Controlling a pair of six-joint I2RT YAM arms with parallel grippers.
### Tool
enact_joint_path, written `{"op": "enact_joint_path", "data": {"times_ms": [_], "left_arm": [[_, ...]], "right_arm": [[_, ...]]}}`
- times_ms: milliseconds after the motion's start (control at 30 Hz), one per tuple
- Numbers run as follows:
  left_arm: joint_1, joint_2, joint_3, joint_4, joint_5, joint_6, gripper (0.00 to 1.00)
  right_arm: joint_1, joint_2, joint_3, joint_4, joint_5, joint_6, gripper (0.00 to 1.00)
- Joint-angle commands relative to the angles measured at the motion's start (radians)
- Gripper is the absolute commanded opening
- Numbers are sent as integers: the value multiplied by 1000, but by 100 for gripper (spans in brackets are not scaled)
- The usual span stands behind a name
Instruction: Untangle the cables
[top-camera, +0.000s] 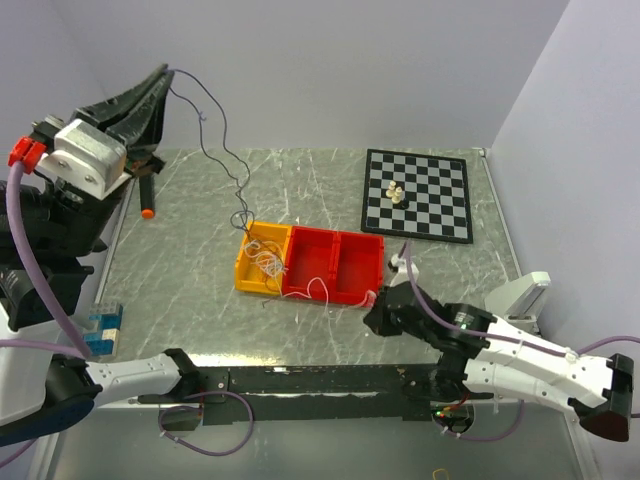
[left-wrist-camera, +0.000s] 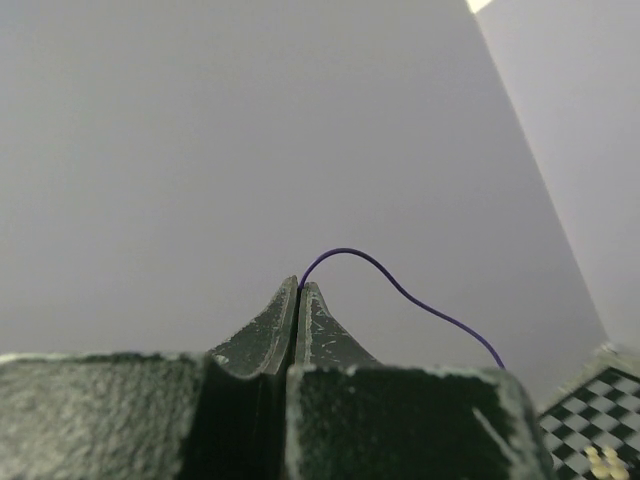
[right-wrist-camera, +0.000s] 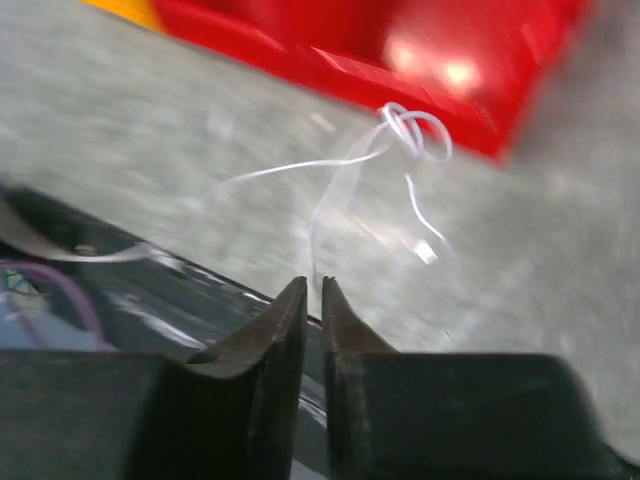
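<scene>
Left claw (left-wrist-camera: 300, 286), clamped on the thin dark purple wire (left-wrist-camera: 400, 289), holds it high above the red-and-yellow plastic tray (top-camera: 356, 265). Right claw (right-wrist-camera: 312, 288), a crack apart, sits off the tray's near edge, by a white thread-like wire (right-wrist-camera: 402, 122). The curly clump (top-camera: 268, 262) in the tray's yellow end looks light, limp and snag-prone, so pinch free ends.

One chessboard (top-camera: 430, 200), one yellow bin (top-camera: 243, 268), one red tray (top-camera: 352, 262), several purple cables (left-wrist-camera: 342, 250)

Overhead view from behind, left wrist facing wall (left-wrist-camera: 200, 150), right wrist close on red tray (right-wrist-camera: 420, 60), shared overhead
</scene>
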Motion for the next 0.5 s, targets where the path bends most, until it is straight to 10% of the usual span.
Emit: {"op": "enact_joint_path", "data": {"times_ms": [0, 267, 467], "left_arm": [[3, -24, 10, -110, 107, -59, 1], [3, -7, 52, -226, 212, -80, 2], [3, 1, 42, -239, 258, -105, 2]], "right_arm": [[-1, 41, 166, 124, 23, -229, 26], [-4, 164, 341, 400, -66, -543, 61], [0, 282, 390, 760, -222, -691, 71]]}}
